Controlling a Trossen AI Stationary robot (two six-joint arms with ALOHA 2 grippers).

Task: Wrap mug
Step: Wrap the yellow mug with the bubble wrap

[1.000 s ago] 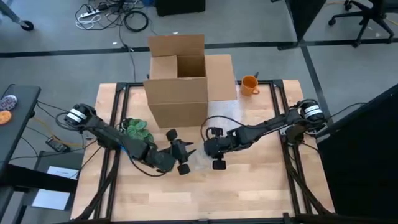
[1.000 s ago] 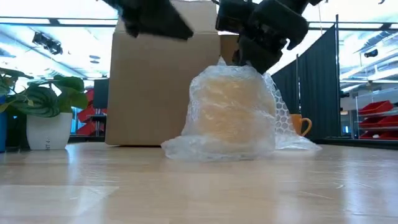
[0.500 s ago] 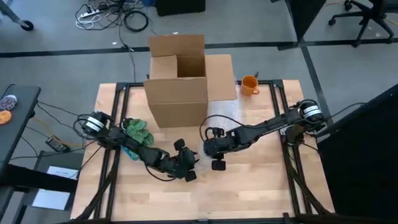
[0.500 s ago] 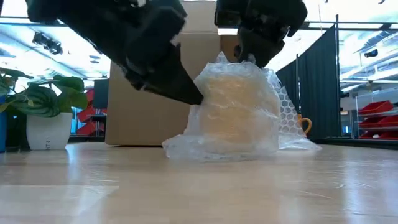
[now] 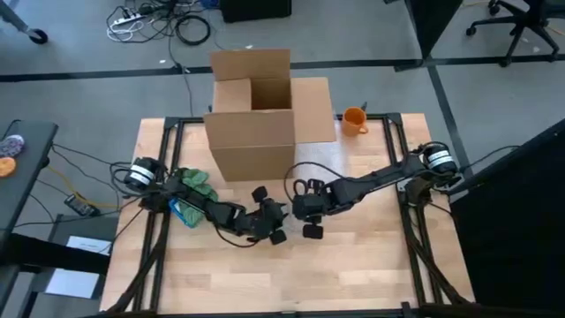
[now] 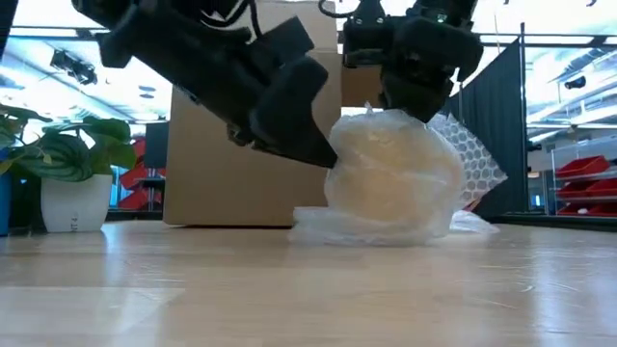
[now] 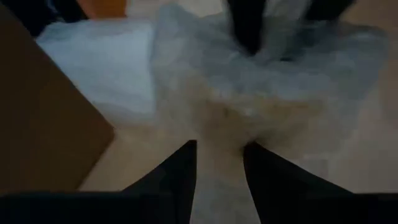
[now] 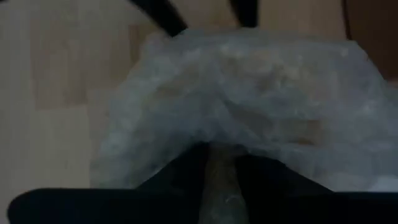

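At desk centre, in front of cardboard box (image 5: pixel 256 110): mug (image 6: pixel 390 178) swathed in bubble wrap (image 6: pixel 472 159), seen between both grippers.

Right gripper (image 6: pixel 410 82) set on bundle top, jaws narrow, wrap pinched between them. Left gripper (image 7: pixel 217 168) pressed at bundle side, jaws narrow with wrap between; firm hold cannot be told.

Risks judged: loose wrap tail behind bundle could spring open if pinch released; bundle could be tipped or slid by side push; thin wrap could be torn.

Around: box close behind, limiting room; potted plant (image 6: pixel 72 173) at left; orange cup (image 5: pixel 354 119) at far corner, clear of work.
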